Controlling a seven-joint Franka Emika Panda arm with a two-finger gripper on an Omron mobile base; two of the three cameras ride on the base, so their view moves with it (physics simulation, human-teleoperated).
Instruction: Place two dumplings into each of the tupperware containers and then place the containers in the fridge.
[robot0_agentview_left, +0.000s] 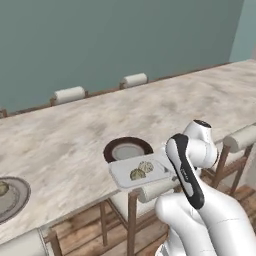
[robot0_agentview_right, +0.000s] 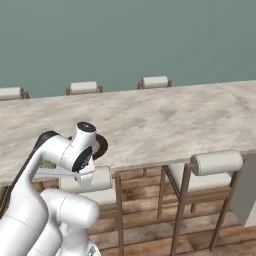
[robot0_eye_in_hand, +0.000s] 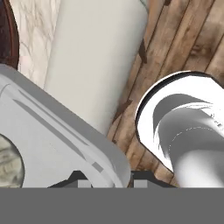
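Note:
A light-grey tupperware container (robot0_agentview_left: 125, 177) hangs at the counter's front edge, partly out over a stool. Two dumplings (robot0_agentview_left: 141, 170) lie side by side in it. In the hand view my gripper (robot0_eye_in_hand: 109, 181) is shut on the container's rounded rim (robot0_eye_in_hand: 103, 151), with a dark fingertip on each side of it. One dumpling (robot0_eye_in_hand: 8, 162) shows at the left edge there. In the right base view the arm covers most of the container (robot0_agentview_right: 52, 172). The fridge is out of view.
A round brown-rimmed plate (robot0_agentview_left: 116, 144) sits just behind the container. A grey plate (robot0_agentview_left: 15, 200) with a dumpling (robot0_agentview_left: 3, 188) lies at the counter's left end. Padded stools (robot0_agentview_right: 216, 162) line the near side above a wooden floor, and more stand along the far side.

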